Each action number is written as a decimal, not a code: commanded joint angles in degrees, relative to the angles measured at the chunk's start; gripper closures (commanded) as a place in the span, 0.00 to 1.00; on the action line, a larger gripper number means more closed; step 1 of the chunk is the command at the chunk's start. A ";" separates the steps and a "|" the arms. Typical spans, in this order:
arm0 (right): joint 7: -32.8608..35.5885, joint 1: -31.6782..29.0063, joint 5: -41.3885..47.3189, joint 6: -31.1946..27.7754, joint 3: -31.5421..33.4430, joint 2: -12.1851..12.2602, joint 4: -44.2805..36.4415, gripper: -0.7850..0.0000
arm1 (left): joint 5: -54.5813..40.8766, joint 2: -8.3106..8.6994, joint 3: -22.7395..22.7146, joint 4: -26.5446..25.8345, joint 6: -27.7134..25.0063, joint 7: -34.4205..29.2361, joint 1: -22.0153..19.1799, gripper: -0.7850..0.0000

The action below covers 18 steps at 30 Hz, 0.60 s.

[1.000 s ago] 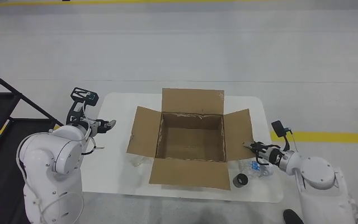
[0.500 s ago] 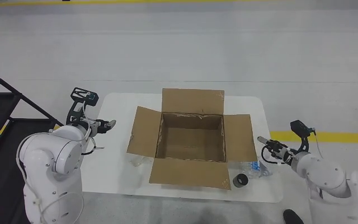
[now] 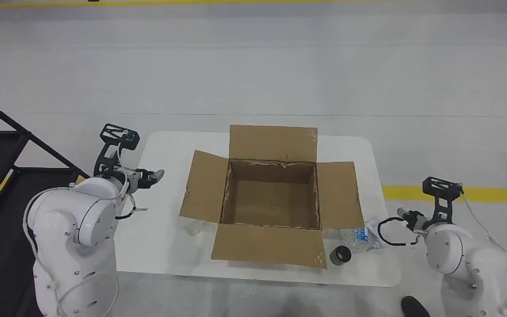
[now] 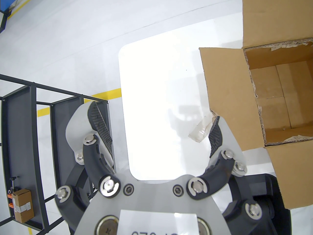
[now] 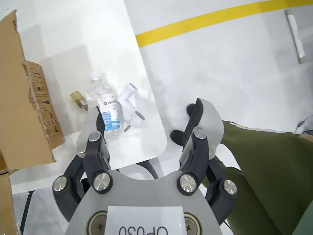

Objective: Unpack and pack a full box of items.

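An open cardboard box (image 3: 272, 194) stands mid-table with all flaps spread and a bare floor inside; its corner (image 4: 276, 99) is seen from the left wrist. Off the box's right front corner lie a clear water bottle (image 3: 360, 236) (image 5: 107, 103), a white pipe fitting (image 5: 129, 106), a small brass piece (image 5: 79, 99) and a black ring (image 3: 341, 255). My right gripper (image 3: 386, 232) (image 5: 149, 116) hangs open past the table's right edge, apart from the bottle. My left gripper (image 3: 150, 176) (image 4: 156, 116) is open and empty over the table's left side.
The white table (image 3: 158, 238) has rounded corners. A scrap of clear tape (image 4: 201, 129) lies beside the box's left flap. A dark metal rack (image 4: 24, 123) stands off the table's left edge with a small carton (image 4: 22, 205) on it.
My right gripper has pulled back to the right, from beside the box flap and bottle to beyond the table edge. The left arm has kept still.
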 commanded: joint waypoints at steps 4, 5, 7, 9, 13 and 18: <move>-0.04 -0.03 0.51 0.01 0.04 -0.01 -0.03 1.00 | 0.00 0.00 0.00 0.00 0.00 0.00 0.00 0.00; -0.04 -0.03 0.51 0.01 0.04 -0.01 -0.03 1.00 | 0.00 0.00 0.00 0.00 0.00 0.00 0.00 0.00; -0.04 -0.03 0.51 0.01 0.04 -0.01 -0.03 1.00 | 0.00 0.00 0.00 0.00 0.00 0.00 0.00 0.00; -0.36 -0.06 0.66 -0.12 0.04 -0.02 0.16 1.00 | 0.00 0.00 0.00 0.00 0.00 0.00 0.00 0.00; -0.99 1.20 2.31 -3.60 1.21 0.11 3.85 1.00 | 0.00 0.00 0.00 0.00 0.00 0.00 0.00 0.00; 4.39 4.93 3.94 -10.68 1.84 0.66 9.39 1.00 | 0.00 0.00 0.00 0.00 0.00 0.00 0.00 0.00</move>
